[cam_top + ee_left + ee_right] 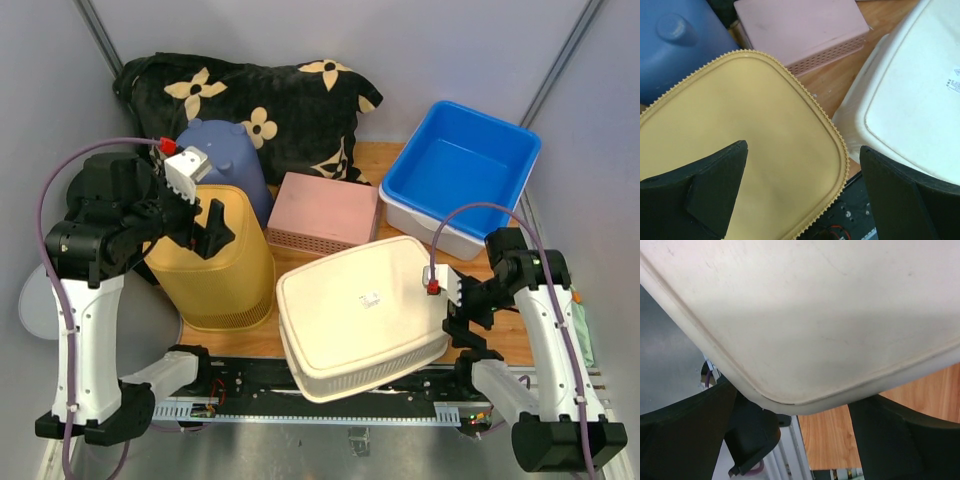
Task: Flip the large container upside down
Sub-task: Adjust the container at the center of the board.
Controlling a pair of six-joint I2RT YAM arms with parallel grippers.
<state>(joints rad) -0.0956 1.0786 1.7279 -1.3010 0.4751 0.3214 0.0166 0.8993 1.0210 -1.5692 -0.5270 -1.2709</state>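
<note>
The big cream container lies bottom-up at the front of the table. I think the flip is almost done. The right claw is wide open at its right corner. Next, make sure it sits flat. The left claw hangs wide open over the yellow bin.

L arm & R arm: white shells, blk joints, purple cables, red plugs, blk wedge-shaped pincer fingers.
</note>
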